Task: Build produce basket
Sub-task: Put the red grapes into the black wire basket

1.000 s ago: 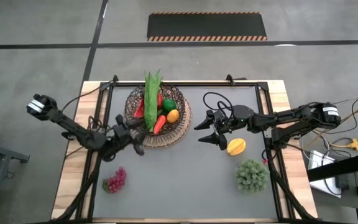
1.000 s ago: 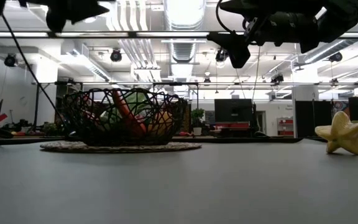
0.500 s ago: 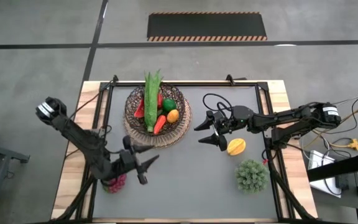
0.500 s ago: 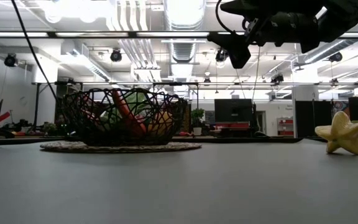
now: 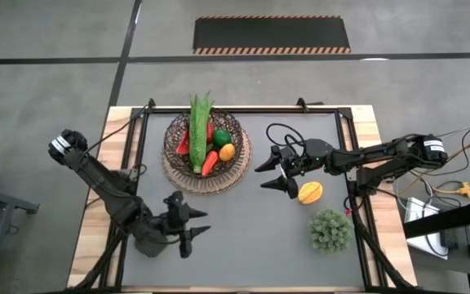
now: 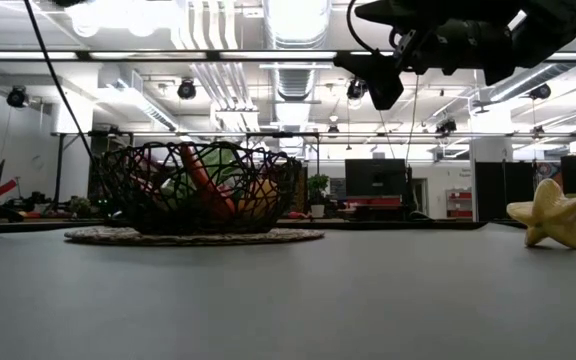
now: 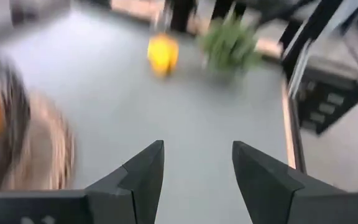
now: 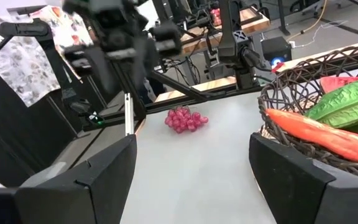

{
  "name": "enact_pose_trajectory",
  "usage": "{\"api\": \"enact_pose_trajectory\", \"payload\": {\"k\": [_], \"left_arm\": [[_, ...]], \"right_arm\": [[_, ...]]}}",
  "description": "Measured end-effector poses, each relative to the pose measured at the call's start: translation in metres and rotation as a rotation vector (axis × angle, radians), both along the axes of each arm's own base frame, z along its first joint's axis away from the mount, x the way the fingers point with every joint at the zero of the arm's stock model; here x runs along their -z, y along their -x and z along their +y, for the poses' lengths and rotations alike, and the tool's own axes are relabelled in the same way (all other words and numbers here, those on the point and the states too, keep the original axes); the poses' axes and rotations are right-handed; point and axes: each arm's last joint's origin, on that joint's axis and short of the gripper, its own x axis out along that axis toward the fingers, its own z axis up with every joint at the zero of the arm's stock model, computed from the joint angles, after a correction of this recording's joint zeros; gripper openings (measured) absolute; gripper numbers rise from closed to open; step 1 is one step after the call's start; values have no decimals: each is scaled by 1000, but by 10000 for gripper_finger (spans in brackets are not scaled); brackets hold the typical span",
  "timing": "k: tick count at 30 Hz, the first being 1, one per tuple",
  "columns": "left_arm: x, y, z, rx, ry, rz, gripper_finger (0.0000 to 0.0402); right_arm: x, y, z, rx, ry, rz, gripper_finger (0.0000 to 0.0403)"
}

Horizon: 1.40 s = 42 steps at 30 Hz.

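The dark wire basket stands at the far left on its tan woven base and holds long green stalks, a carrot, an orange and other produce. It also shows in the low view. My left gripper is open and empty, above the table near the front left, pointing right. The red grapes lie on the table below that arm; the arm hides them in the high view. My right gripper is open and empty, hovering right of the basket. A yellow star-shaped fruit lies beside it.
A green leafy bunch lies on the table's near right, also seen in the left wrist view. Black frame rails run along the table's left and right sides. A bare grey stretch of mat lies between the two arms.
My left gripper has left the basket's near side, gone toward the table's near edge, and turned to point toward the right. Its arm now covers the grapes in the high view. My right arm has kept still.
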Motion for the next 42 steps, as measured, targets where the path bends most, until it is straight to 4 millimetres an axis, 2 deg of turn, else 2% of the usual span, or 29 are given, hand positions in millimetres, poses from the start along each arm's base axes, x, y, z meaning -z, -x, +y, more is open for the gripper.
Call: {"api": "enact_pose_trajectory", "payload": {"k": [4, 10, 14, 17, 31, 42], "left_arm": [[20, 8, 6, -73, 180, 242, 173], [57, 23, 10, -241, 399, 724, 173], [77, 36, 11, -405, 454, 1097, 173], [85, 41, 11, -476, 457, 1234, 173], [85, 38, 8, -446, 482, 1217, 173], [97, 39, 5, -423, 495, 1199, 173]], "right_arm": [[0, 0, 1, -4, 8, 0, 289], [0, 0, 2, -9, 10, -1, 290], [0, 0, 2, -10, 11, 0, 290], [0, 0, 2, -10, 14, -1, 286], [0, 0, 2, -10, 14, 0, 284], [1, 0, 2, -10, 13, 8, 283]]}}
